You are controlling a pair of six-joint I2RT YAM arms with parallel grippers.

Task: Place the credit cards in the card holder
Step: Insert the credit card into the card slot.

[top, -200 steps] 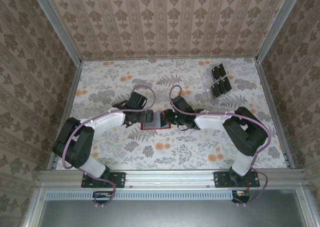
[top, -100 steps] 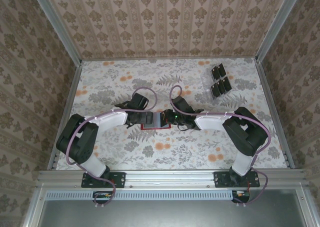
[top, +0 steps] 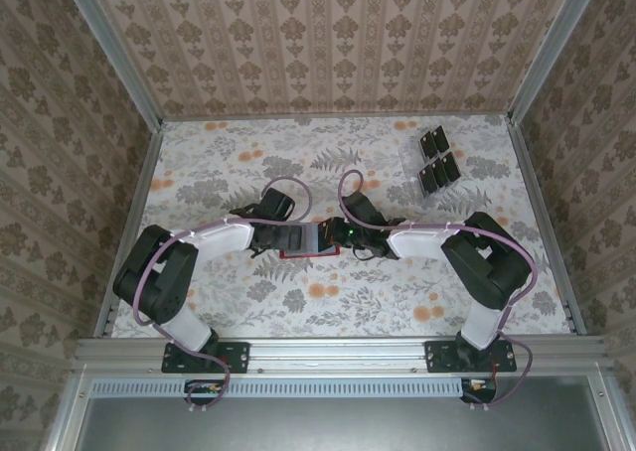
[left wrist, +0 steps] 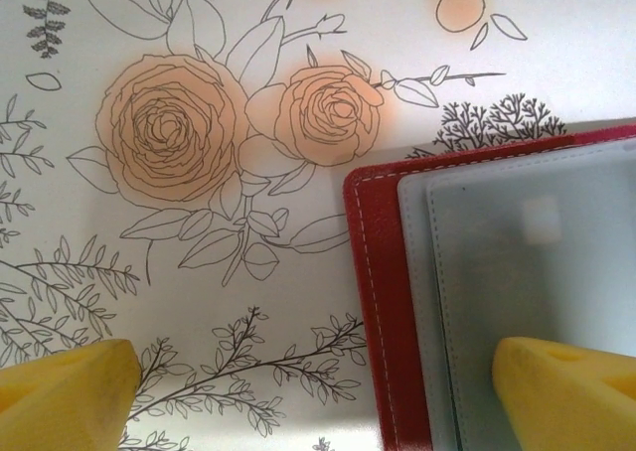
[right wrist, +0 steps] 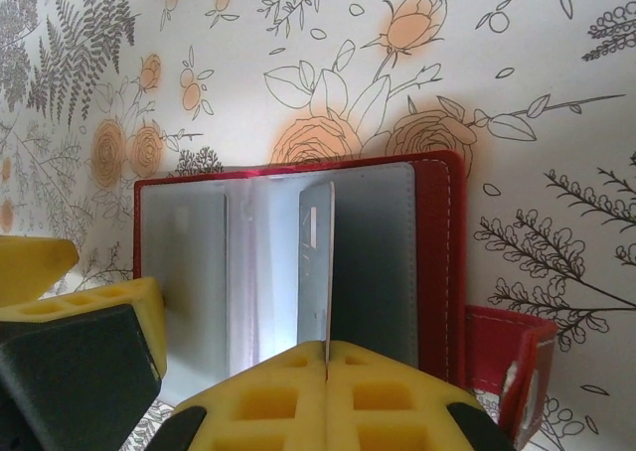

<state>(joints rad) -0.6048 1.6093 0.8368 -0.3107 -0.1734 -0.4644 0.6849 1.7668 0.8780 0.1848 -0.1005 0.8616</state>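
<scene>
Red card holder [right wrist: 437,262], open on the bench [right wrist: 556,93]: right end effector [right wrist: 326,360] pinches its inner leaf; left end effector [left wrist: 318,391] stands spread.

Left claw [top: 289,236] and right claw [top: 334,234] meet over the red card holder [top: 298,254]; black credit cards [top: 438,159] sit far right

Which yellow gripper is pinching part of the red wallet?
The right gripper: it is shut on a thin grey leaf standing up inside the open red folding wallet. The left gripper is wide open.
</scene>
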